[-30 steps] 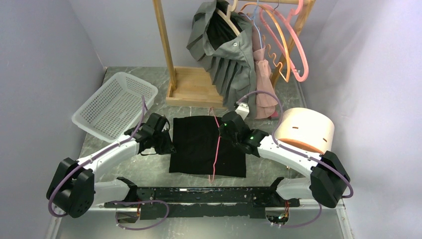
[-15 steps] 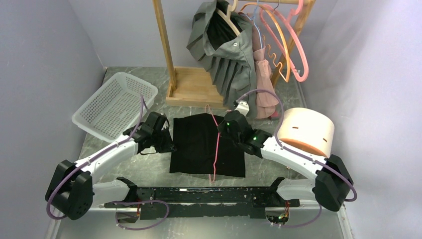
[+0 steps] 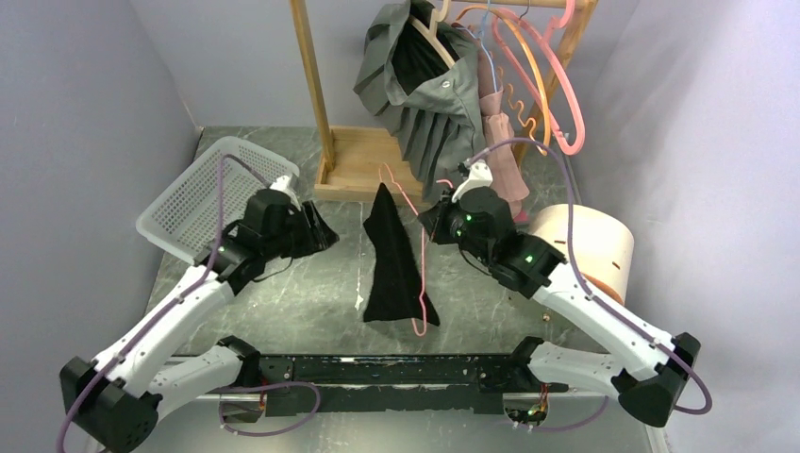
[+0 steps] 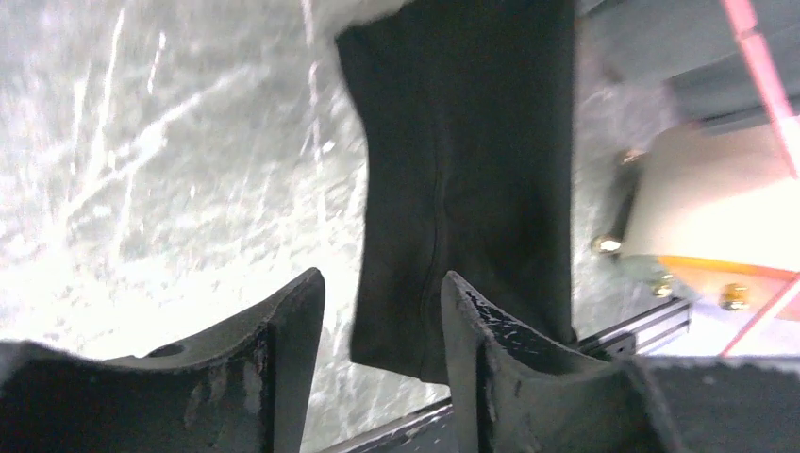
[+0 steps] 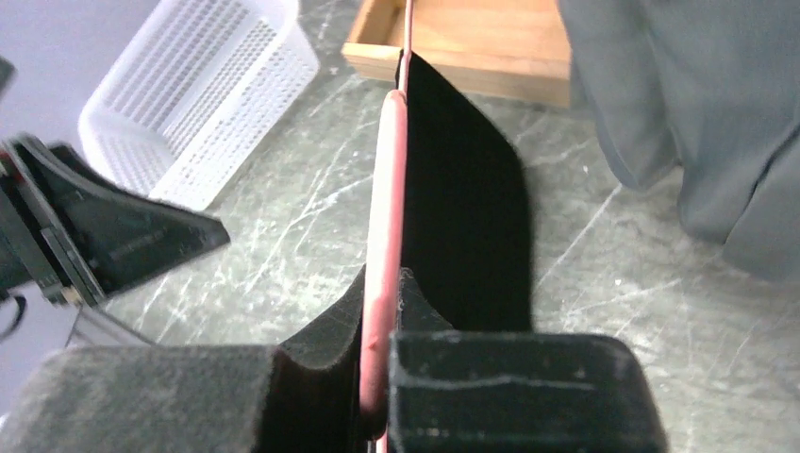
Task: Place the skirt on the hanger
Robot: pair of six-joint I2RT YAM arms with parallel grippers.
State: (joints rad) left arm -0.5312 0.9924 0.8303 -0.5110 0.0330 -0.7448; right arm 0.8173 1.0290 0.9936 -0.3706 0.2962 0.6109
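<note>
**Black skirt [image 3: 391, 264] lifted off the counter [image 3: 283, 302]**

The right pincer [image 5: 382, 311] pinches the pink hanger [image 5: 387, 189], raised since a second ago with the skirt draped over it. The left pincer [image 4: 382, 311], spread and empty, has pulled back. Loading looks done.

Bare worktop [image 3: 302, 293] either side of the hanging skirt [image 3: 391, 264] and pink hanger [image 3: 422, 269], basket [image 3: 203, 193] far left, rack base [image 3: 363, 165] behind, round box [image 3: 590, 236] right
</note>
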